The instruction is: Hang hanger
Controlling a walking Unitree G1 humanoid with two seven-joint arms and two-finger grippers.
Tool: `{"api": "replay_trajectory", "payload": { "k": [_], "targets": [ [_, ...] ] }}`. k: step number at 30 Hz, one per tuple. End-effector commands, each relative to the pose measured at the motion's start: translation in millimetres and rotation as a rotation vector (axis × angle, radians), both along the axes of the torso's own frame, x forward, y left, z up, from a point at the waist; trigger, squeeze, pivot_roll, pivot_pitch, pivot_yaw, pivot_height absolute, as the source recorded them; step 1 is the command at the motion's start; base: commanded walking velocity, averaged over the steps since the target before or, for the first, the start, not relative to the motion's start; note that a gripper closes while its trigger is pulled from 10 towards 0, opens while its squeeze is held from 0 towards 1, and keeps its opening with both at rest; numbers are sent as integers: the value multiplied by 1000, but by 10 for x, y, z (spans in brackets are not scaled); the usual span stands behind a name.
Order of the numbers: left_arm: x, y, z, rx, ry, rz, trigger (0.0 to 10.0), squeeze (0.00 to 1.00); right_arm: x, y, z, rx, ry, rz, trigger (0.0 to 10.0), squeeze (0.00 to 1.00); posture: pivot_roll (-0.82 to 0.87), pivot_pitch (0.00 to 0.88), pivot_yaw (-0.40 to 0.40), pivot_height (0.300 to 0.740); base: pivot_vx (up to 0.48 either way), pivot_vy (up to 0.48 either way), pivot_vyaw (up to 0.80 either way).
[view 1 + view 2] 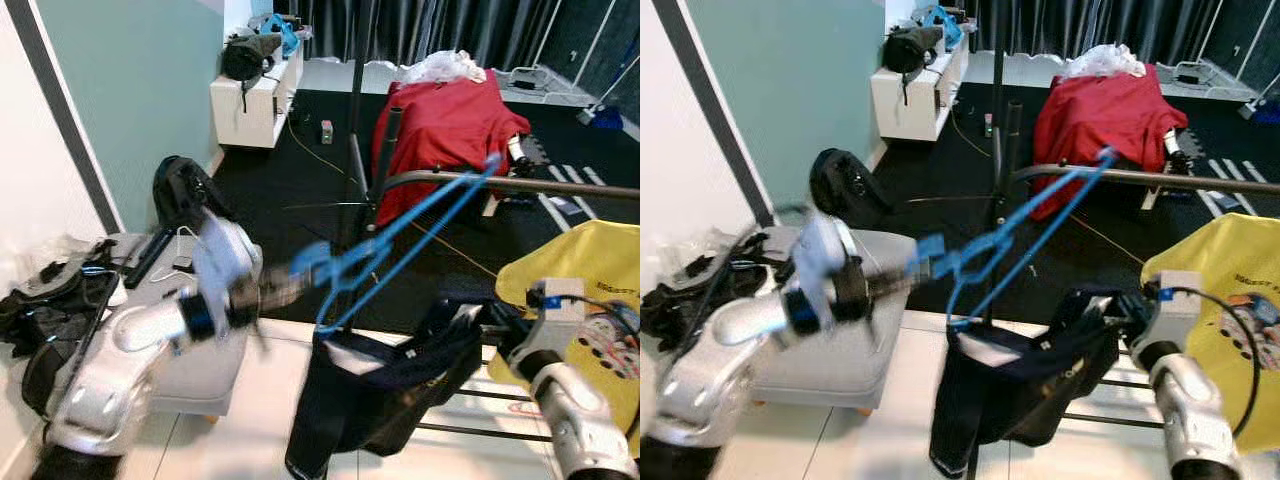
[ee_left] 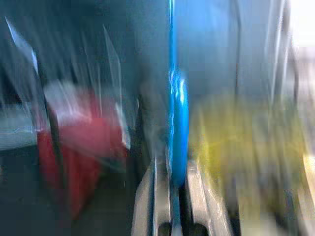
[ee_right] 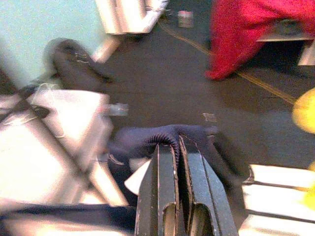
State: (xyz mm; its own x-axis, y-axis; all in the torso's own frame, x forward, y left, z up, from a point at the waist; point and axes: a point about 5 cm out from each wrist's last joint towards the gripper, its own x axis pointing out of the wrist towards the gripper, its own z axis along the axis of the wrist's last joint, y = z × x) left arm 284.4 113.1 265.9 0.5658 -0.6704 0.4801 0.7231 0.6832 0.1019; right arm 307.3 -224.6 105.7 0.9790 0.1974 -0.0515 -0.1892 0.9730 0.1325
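— What's risky?
— My right gripper (image 3: pixel 179 147) pinches the dark garment (image 1: pixel 370 390) below the rail (image 1: pixel 520 185); my left gripper (image 1: pixel 300 272) clamps the blue hanger (image 1: pixel 400 240), hook at its fingers. Blurred: it may miss and drag the cloth off.

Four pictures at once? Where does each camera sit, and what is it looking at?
Left eye: on the head, looking down at the rail; both arms show.
Right eye: beside it, same scene.
Left wrist: on the left arm, blurred, looking along the left gripper shut on the blue hanger.
Right wrist: on the right arm, right gripper shut on the dark garment.
Shared: the red cloth.
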Motion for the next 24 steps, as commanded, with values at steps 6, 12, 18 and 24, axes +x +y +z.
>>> {"api": "replay_trajectory", "payload": {
  "k": [6,12,18,24],
  "targets": [
    [-76,-127,336,-588,76,-207,0,0,27,667,51,1,-79,230,0,0,-65,83,-36,735,0,0,0],
    [-161,-260,148,-307,110,-292,0,0,18,667,-28,-14,-47,216,0,0,-65,80,-41,735,0,0,0],
    [-356,-222,-106,-59,196,-455,0,0,-60,525,-156,-11,6,159,0,0,-71,75,-39,735,0,0,0],
    [-357,-100,-320,225,324,-425,0,0,-156,457,-309,-35,52,141,0,0,-71,70,-39,735,0,0,0]
  ]
}}
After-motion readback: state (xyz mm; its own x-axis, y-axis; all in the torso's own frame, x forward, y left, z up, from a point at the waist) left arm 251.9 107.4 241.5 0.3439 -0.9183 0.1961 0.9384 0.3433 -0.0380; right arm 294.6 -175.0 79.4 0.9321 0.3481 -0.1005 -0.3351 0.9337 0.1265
